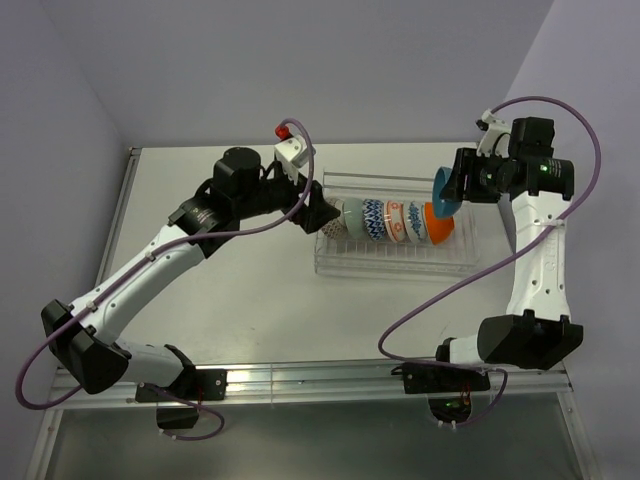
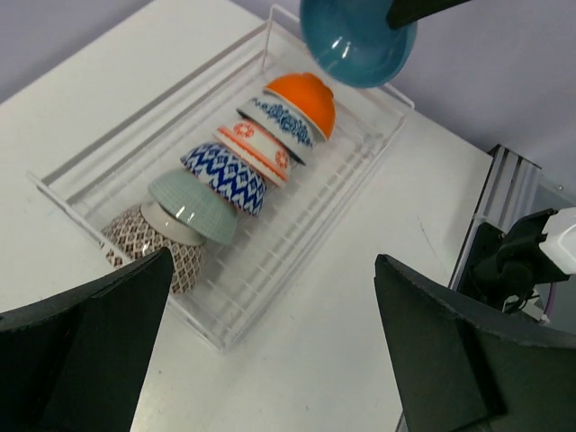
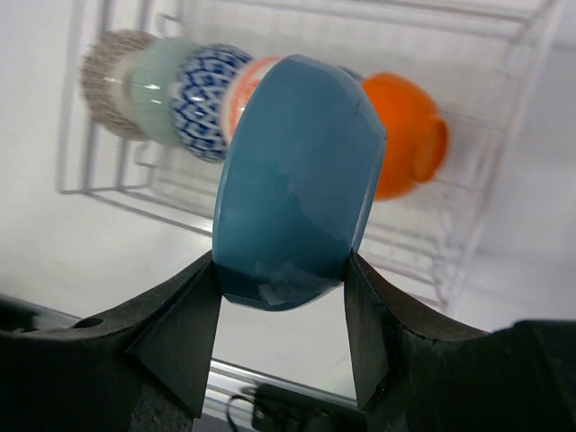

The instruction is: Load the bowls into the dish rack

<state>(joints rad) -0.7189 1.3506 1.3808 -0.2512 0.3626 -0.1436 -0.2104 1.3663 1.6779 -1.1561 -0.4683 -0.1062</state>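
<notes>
The clear wire dish rack (image 1: 400, 262) lies mid-table and holds a row of bowls on edge. From its left end they are brown-patterned (image 2: 148, 243), pale green (image 2: 193, 207), blue-white diamond (image 2: 225, 175), orange-red patterned (image 2: 256, 144), blue-flowered white (image 2: 283, 117) and plain orange (image 2: 306, 99). My right gripper (image 3: 281, 261) is shut on a teal bowl (image 3: 297, 180), held on edge in the air above the rack's right end, beside the orange bowl. My left gripper (image 2: 274, 261) stands open and empty above the rack's left end, near the brown bowl.
A white part with a red knob (image 1: 290, 140) is mounted on my left wrist. The table's metal rail (image 1: 330, 375) runs along the near edge. Purple cables (image 1: 450, 290) loop from both arms. Walls close in on the left and right.
</notes>
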